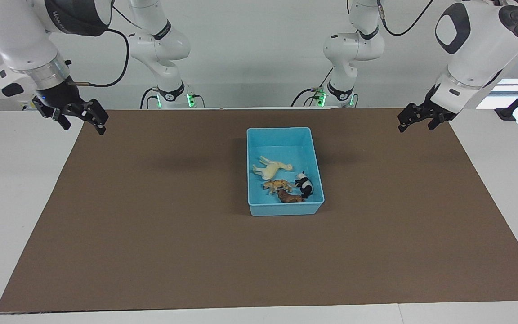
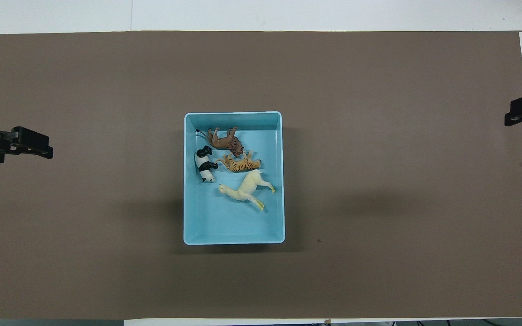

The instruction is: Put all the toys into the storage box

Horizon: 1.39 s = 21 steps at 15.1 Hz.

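Note:
The light blue storage box stands at the middle of the brown mat. All four toys lie inside it, three of them in the half farther from the robots. They are the cream long-necked animal, the orange tiger, the brown lion and the panda. My left gripper hangs open and empty over the mat's edge at the left arm's end. My right gripper hangs open and empty over the mat's edge at the right arm's end. Both arms move, well apart from the box.
The brown mat covers most of the white table. Nothing but the box stands on it. The box's half nearer to the robots holds most of the cream long-necked animal.

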{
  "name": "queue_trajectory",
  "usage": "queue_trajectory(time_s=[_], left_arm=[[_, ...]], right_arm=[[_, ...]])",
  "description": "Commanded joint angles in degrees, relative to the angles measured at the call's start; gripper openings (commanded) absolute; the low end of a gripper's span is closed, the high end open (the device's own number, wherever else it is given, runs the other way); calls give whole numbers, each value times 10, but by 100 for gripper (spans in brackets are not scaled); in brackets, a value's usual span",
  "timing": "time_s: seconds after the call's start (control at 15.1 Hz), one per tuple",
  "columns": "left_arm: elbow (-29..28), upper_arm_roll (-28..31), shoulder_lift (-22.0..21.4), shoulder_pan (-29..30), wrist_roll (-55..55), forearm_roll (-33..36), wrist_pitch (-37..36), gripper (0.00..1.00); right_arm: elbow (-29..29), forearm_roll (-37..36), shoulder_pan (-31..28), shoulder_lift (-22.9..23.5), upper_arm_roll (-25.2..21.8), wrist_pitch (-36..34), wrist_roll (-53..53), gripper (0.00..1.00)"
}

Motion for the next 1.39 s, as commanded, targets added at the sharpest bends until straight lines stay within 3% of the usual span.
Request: queue_trajectory(time_s=[0.0,0.2,0.4,1.33], left_arm=[[4,7,1,-16,2,10,-8,100],[0,5,-4,-7,0,9,1,100],[1,-39,-6,56,7,10,2,100],[30,-57,7,67,7,12,-21,100]], right_arm=[[-87,3,-4,-46,11,37,-7,100],[-123,4,-2,-64,16,59,9,100],[-125,17,-2,-66,17,56,4,100],[-119,17,11,-65,18,53,-11,100]])
